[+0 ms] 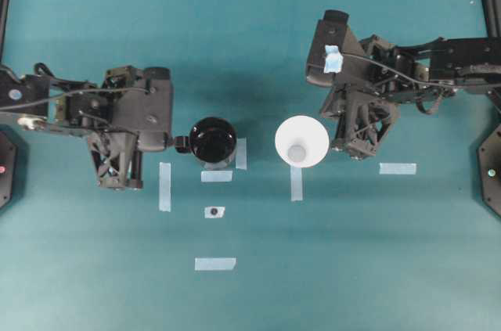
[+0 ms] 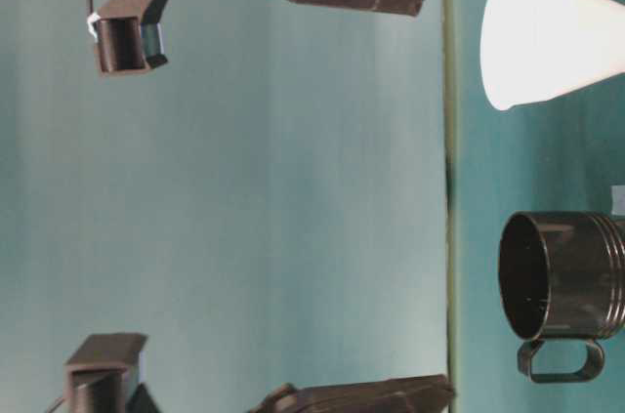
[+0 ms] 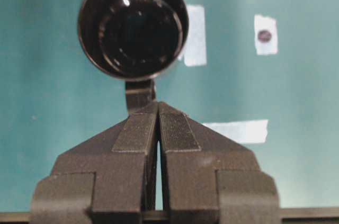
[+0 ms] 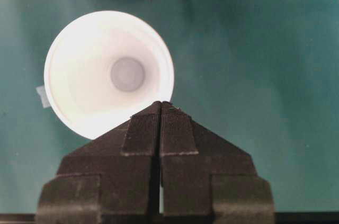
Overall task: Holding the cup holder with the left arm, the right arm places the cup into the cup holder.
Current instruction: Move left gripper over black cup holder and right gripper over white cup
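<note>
Cup holder (image 1: 213,141) and cup (image 1: 302,141) side by side on the teal table (image 1: 352,268), apart, both upright with mouths up, holder on the left, cup on the right. At far left, left arm (image 1: 94,108) reaching in from the edge, grey cable over its top, left gripper (image 3: 159,108) clenched on nothing, jaws pressed together in the left wrist view with only a thin seam between them. Tips just short of the holder's stubby side handle (image 3: 140,95), which points back toward that gripper; touching or not, cannot tell. Holder glossy black, empty, standing partly on strips of pale tape (image 1: 217,176), with more strips below it and one small piece carrying a dark dot (image 1: 214,211). Further right, white cup resting on its small base, wide rim up, nothing inside, at the top end of another tape strip (image 1: 296,184). Right gripper (image 4: 160,108) likewise clenched and empty, tips close against the cup's rim in the right wrist view, contact not clear. At far right, right arm (image 1: 391,73) with a scrap of light blue tape (image 1: 333,59) on its wrist block, and one more tape strip (image 1: 398,168) on the table below it.
</note>
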